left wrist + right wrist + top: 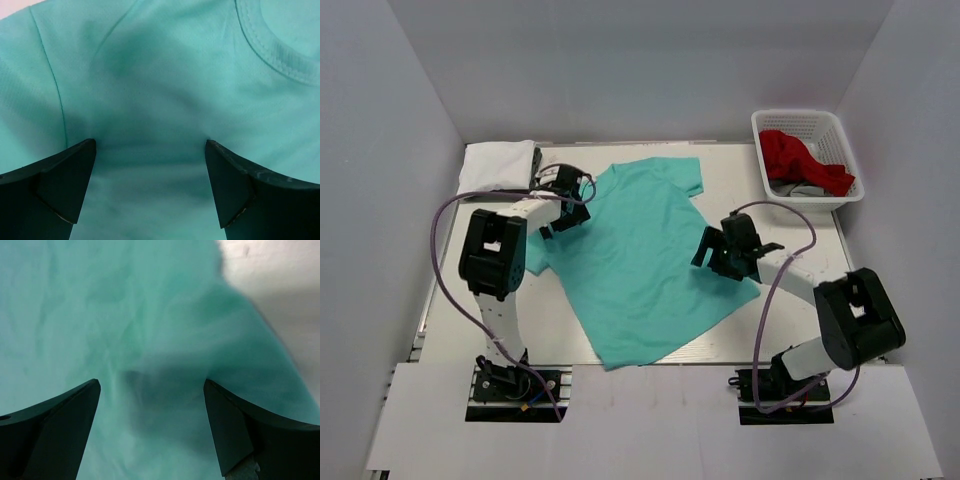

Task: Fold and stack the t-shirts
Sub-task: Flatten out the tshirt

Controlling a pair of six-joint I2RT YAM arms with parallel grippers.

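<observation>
A teal-green t-shirt [630, 260] lies spread flat and slanted on the table, collar at the back. My left gripper [567, 205] is open just above its left shoulder, close to the cloth [150, 100]; the collar [270, 50] shows at the upper right of the left wrist view. My right gripper [712, 258] is open over the shirt's right side edge, with teal cloth [125, 330] between the fingers and bare table [280, 280] beyond. A folded white t-shirt [498, 165] lies at the back left. A red t-shirt [802, 160] and a dark grey one [798, 188] lie in the basket.
A white lattice basket [792, 120] stands at the back right. White walls enclose the table on three sides. The table's front edge [650, 366] runs just past the shirt's hem, between the arm bases.
</observation>
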